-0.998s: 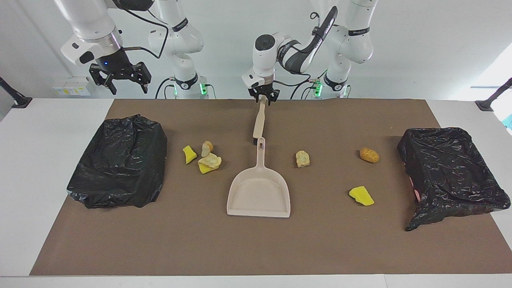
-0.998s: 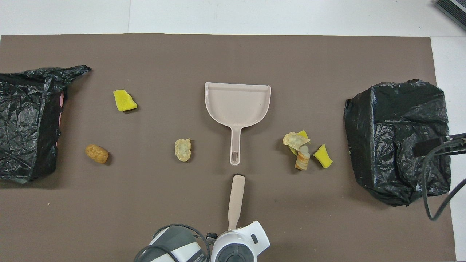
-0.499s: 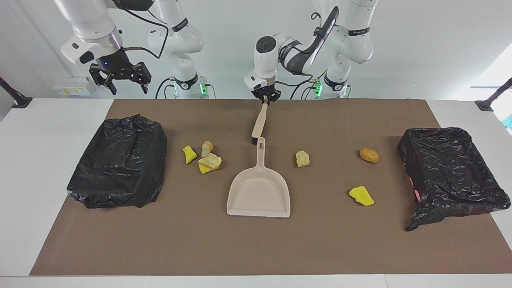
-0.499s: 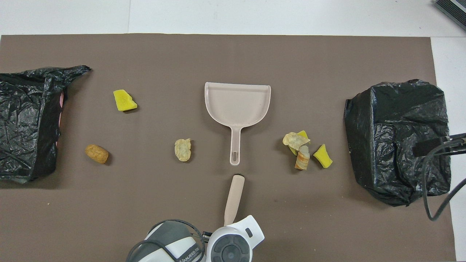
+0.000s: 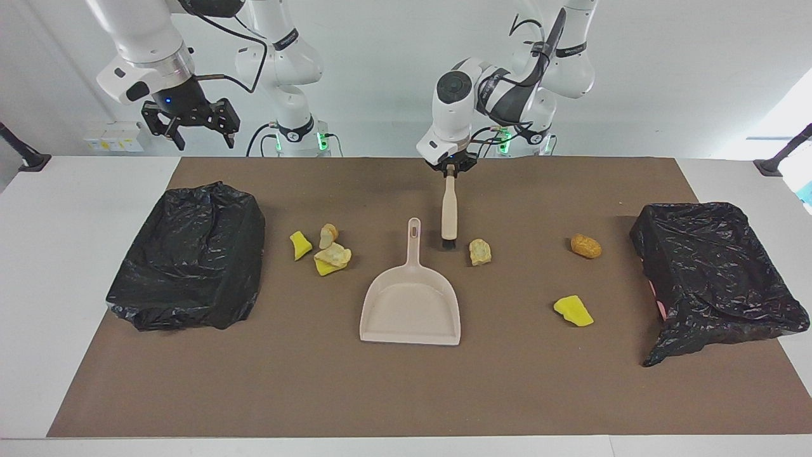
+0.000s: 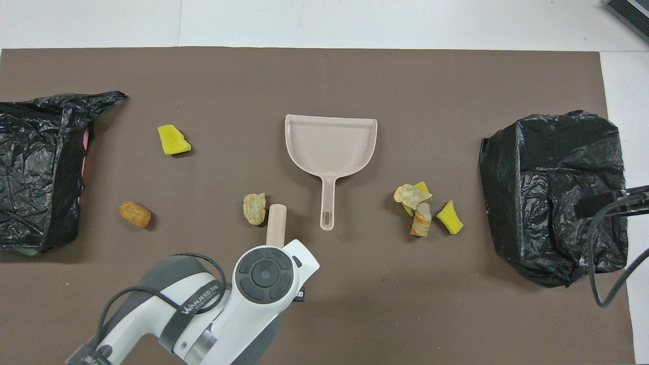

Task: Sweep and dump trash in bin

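Between the dustpan point(image 5: 410, 303) handle and a cream lump point(image 5: 480, 252), the left tool point(image 5: 450, 167) pinches the brush point(image 5: 449, 212) upright, bristles down. Nothing is swept yet: all the trash point(image 5: 320, 247) lies on the table point(image 5: 393, 393), four lumps clustered toward the right arm's end, three scattered toward the left's. The right tool point(image 5: 193, 130) waits spread over the table's edge. Open mat surrounds the pan; bagged bins point(image 5: 187, 254) flank both ends.

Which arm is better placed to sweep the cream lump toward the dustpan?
Left. The left gripper is shut on the brush, bristles down beside the cream lump. The right gripper waits open above the bin, holding nothing.
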Tool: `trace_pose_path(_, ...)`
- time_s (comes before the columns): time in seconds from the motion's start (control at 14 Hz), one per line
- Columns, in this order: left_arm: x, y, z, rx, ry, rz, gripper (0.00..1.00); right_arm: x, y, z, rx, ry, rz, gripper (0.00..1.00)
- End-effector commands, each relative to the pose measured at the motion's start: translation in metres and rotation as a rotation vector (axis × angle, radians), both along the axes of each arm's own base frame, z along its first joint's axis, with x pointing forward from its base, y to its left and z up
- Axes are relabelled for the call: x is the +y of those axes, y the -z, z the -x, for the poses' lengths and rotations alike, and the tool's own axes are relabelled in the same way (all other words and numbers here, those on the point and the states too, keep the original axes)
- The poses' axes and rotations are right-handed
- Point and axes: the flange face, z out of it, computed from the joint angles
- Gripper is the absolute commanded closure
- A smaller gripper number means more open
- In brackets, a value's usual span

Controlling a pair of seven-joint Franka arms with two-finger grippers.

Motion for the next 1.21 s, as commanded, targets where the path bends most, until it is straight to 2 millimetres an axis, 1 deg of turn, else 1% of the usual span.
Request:
trace_pose_path(0.0, 0.024, -0.018, -0.023, -0.029, -0.033, -0.025, 1.0, 0.005, -0.001, 0.008, 0.003, 0.003, -0.017, 0.0)
trace_pose_path(0.07, 0.033, -0.02, -0.032, -0.04, -0.045, -0.031, 1.0, 0.011, -0.001, 0.007, 0.002, 0.02, -0.016, 0.0)
trace_pose_path(0.14, 0.042, -0.029, -0.044, -0.058, -0.055, -0.028, 1.0, 0.019, 0.001, 0.006, 0.005, 0.038, -0.016, 0.0)
trace_pose_path(0.29, 0.075, -0.048, -0.076, -0.083, -0.141, -0.016, 1.0, 0.054, 0.014, -0.005, -0.035, 0.06, -0.053, 0.0)
trace_pose_path(0.43, 0.107, -0.05, -0.094, -0.089, -0.185, -0.064, 1.0, 0.088, 0.034, -0.017, -0.069, 0.061, -0.076, 0.0)
trace_pose_path(0.57, 0.154, -0.045, -0.113, -0.072, -0.275, -0.101, 1.0, 0.12, 0.046, -0.028, -0.099, 0.049, -0.087, 0.0)
trace_pose_path(0.64, 0.183, -0.042, -0.12, -0.071, -0.313, -0.136, 1.0, 0.133, 0.057, -0.035, -0.098, 0.039, -0.09, 0.0)
trace_pose_path(0.71, 0.211, -0.041, -0.126, -0.062, -0.355, -0.17, 1.0, 0.149, 0.074, -0.044, -0.096, 0.045, -0.096, 0.0)
trace_pose_path(0.78, 0.235, -0.04, -0.13, -0.055, -0.394, -0.189, 1.0, 0.174, 0.088, -0.052, -0.113, 0.056, -0.106, 0.0)
trace_pose_path(0.86, 0.251, -0.037, -0.126, -0.039, -0.41, -0.224, 1.0, 0.202, 0.105, -0.059, -0.121, 0.077, -0.11, 0.0)
trace_pose_path(0.93, 0.27, -0.035, -0.12, -0.027, -0.421, -0.266, 1.0, 0.23, 0.127, -0.063, -0.116, 0.105, -0.108, 0.0)
trace_pose_path(1.0, 0.284, -0.026, -0.103, -0.011, -0.42, -0.281, 1.0, 0.258, 0.147, -0.067, -0.12, 0.146, -0.111, 0.0)
trace_pose_path(1.07, 0.288, -0.017, -0.088, -0.02, -0.386, -0.273, 1.0, 0.28, 0.163, -0.069, -0.126, 0.2, -0.116, 0.0)
trace_pose_path(1.14, 0.289, -0.003, -0.079, -0.026, -0.372, -0.263, 1.0, 0.294, 0.168, -0.072, -0.13, 0.243, -0.122, 0.0)
